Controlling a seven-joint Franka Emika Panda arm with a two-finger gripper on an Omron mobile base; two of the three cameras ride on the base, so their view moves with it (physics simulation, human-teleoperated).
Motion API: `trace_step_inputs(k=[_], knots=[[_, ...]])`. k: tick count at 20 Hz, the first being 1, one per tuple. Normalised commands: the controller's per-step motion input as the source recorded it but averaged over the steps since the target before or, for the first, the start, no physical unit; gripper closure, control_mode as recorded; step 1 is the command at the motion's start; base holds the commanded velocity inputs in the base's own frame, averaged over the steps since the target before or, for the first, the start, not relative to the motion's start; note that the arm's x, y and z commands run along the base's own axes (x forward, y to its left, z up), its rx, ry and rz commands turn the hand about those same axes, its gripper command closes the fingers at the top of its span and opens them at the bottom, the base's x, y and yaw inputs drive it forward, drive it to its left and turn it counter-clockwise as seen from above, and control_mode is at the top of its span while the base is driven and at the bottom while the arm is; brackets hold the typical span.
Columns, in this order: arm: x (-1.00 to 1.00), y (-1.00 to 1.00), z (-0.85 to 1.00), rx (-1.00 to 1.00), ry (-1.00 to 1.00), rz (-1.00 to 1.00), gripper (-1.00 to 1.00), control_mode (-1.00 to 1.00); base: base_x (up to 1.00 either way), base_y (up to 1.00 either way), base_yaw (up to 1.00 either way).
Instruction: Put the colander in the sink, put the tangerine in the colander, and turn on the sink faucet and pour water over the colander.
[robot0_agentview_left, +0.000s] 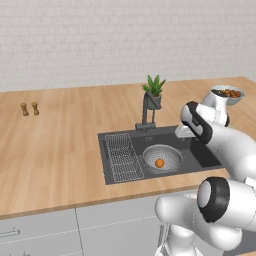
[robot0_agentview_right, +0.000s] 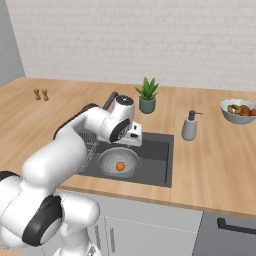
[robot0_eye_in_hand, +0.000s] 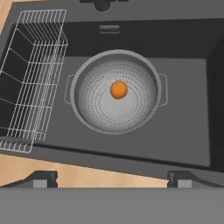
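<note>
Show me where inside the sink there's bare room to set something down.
Free: the dark floor between the colander and the sink's right wall, plus the strip along the near wall. Crowded: the left side, taken by the wire rack, and the middle, where the colander holds the tangerine.

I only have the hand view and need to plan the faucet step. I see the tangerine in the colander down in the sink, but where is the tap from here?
Observer: The sink faucet stands on the counter behind the sink, spout bent over toward the basin, left of the colander.
Operator: Anything close to it I could bump?
Observer: A potted plant sits just behind the tap.
Operator: What else is near the sink?
Observer: A soap dispenser stands on the counter by the sink's right back corner.
Operator: Pincer empty?
Observer: Yes, the pincer is open; the tangerine lies in the colander.
</note>
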Motion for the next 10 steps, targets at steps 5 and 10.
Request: trace_step_inputs(k=[5, 10], knots=[[-0.03, 0.01, 0.42, 0.08, 0.05, 0.04, -1.0, -1.0, 0.0, 0.0, 0.0], [-0.17, 0.02, 0.2, 0.0, 0.01, 0.04, -1.0, -1.0, 0.0, 0.0, 0.0]])
